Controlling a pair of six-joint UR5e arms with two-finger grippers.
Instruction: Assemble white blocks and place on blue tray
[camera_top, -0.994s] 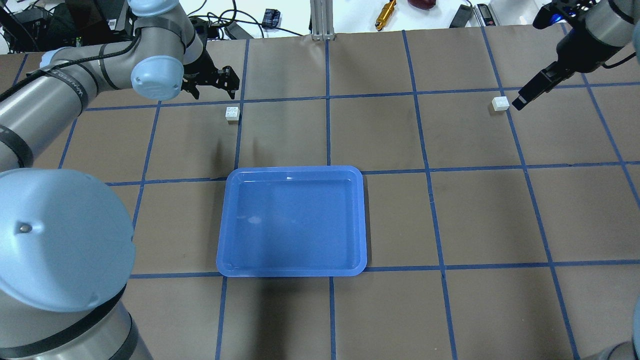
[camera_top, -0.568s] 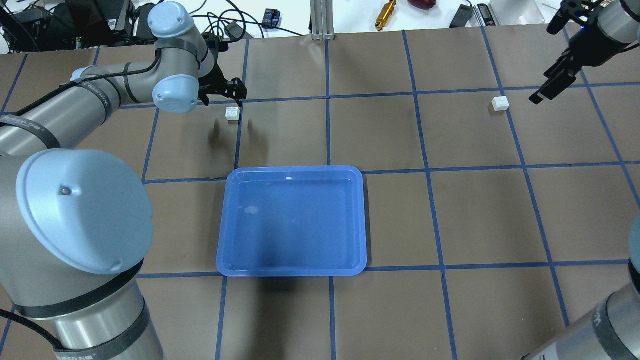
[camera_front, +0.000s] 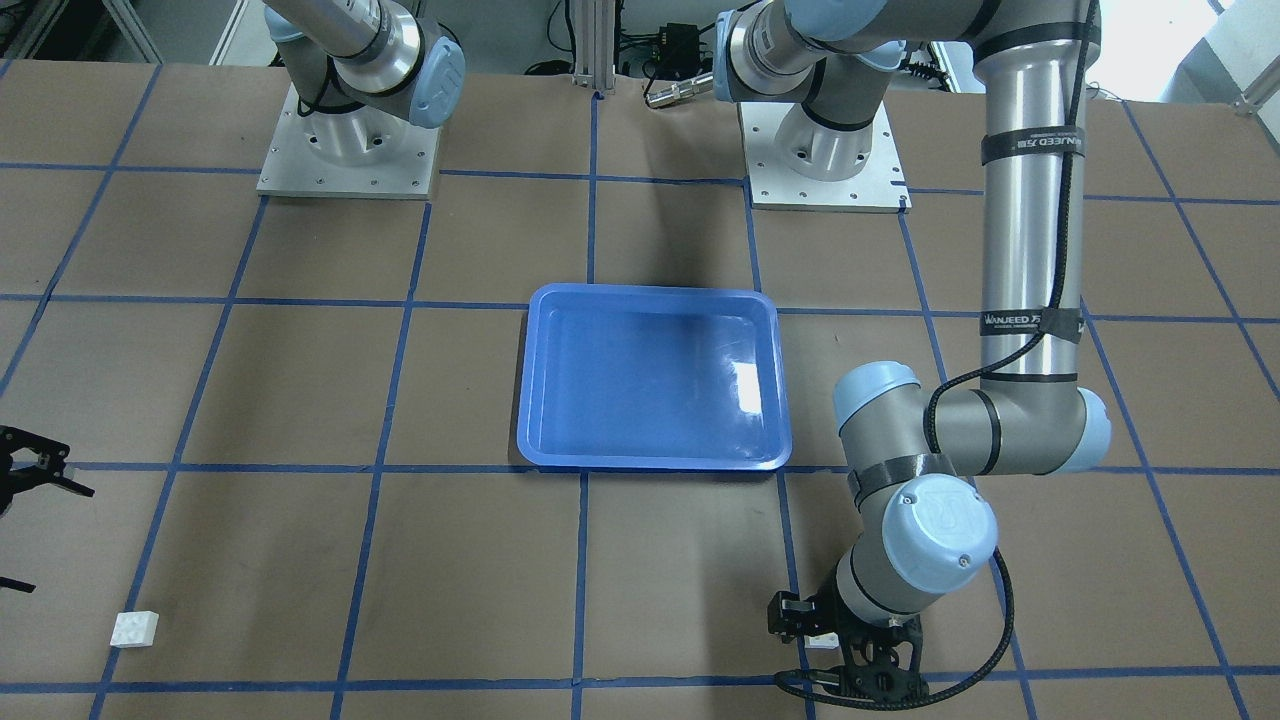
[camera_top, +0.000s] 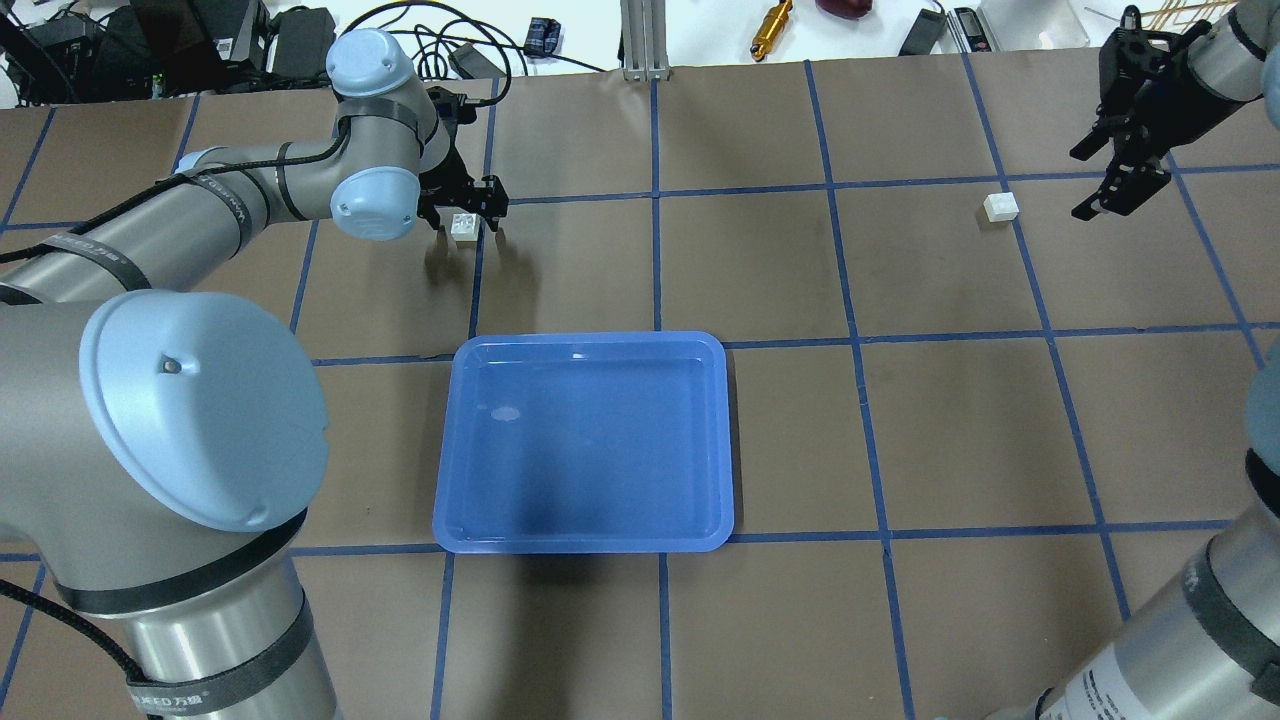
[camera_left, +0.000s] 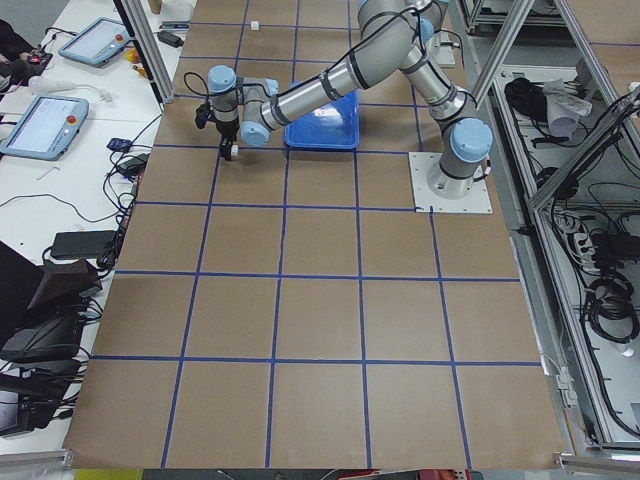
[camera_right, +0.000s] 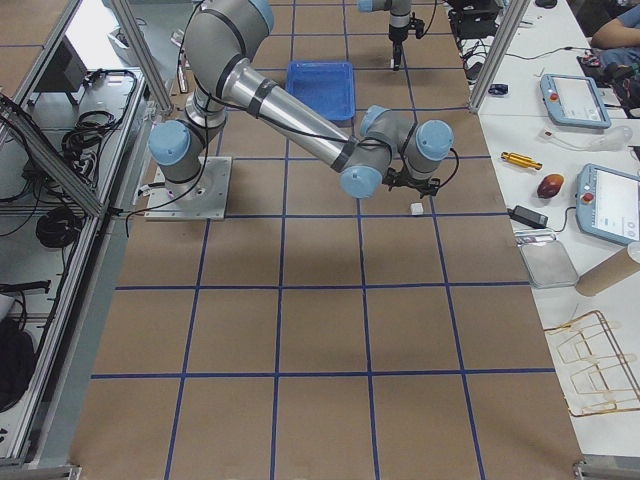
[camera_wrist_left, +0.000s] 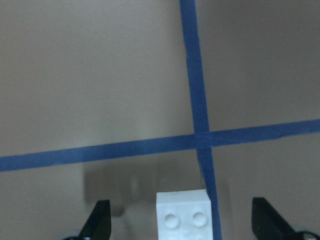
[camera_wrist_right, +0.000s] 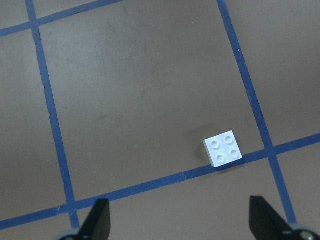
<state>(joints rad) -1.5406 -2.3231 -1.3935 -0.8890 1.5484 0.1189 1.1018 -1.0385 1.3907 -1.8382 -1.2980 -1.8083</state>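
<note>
One white block (camera_top: 462, 225) lies on the brown table at the far left, on a blue tape line. My left gripper (camera_top: 463, 214) is open and low around it; in the left wrist view the block (camera_wrist_left: 184, 215) sits between the two fingertips (camera_wrist_left: 100, 225). The other white block (camera_top: 1000, 206) lies at the far right. My right gripper (camera_top: 1085, 185) hovers open just right of it, and its wrist view shows that block (camera_wrist_right: 223, 148) ahead of the fingers. The blue tray (camera_top: 583, 342) is empty at the table's middle, also in the front view (camera_front: 650, 300).
Blue tape lines (camera_top: 655, 260) grid the brown table. Beyond the far edge lie a brass tool (camera_top: 771, 28), cables and small devices. Both arm bases (camera_front: 345, 150) stand on the robot's side of the tray. The left arm's elbow (camera_front: 1040, 430) hangs beside the tray.
My left gripper has moved right and down until its fingers straddle the left block. My right gripper has drawn back to the right of its block and turned.
</note>
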